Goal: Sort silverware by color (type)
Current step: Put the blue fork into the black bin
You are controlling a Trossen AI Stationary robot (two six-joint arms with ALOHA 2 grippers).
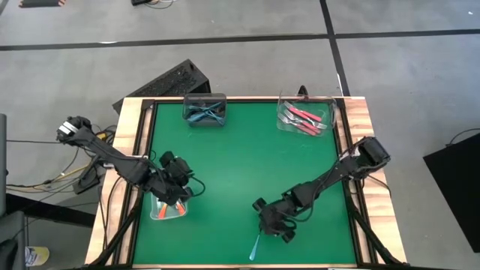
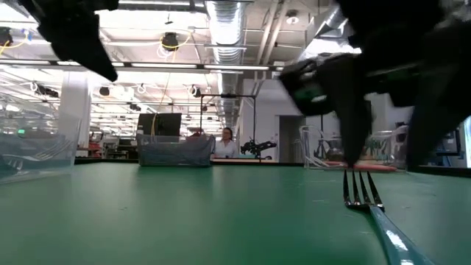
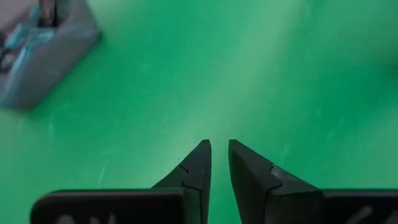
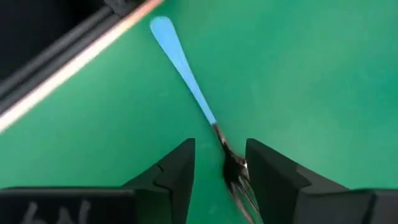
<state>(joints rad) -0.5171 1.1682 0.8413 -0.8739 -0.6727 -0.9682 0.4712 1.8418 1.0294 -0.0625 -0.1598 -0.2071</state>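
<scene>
A blue-handled fork [image 1: 256, 244] lies flat on the green mat near the table's front edge; it also shows in the right wrist view [image 4: 186, 68] and the low view [image 2: 372, 206]. My right gripper [image 4: 220, 163] is open, low over the fork. Its fingers stand on either side of the fork's neck and tines [image 4: 231, 165]. My left gripper [image 3: 219, 152] is open by a narrow gap and empty. It hangs at the left [image 1: 174, 187] beside a clear container of orange forks [image 1: 169, 210].
A dark grey container of blue forks [image 1: 205, 111] stands at the far edge, left of centre. A clear container of pink-red forks [image 1: 304, 116] stands at the far right. The table's wooden rim [image 1: 360, 187] lies right of my right arm. Bare green mat lies in the middle.
</scene>
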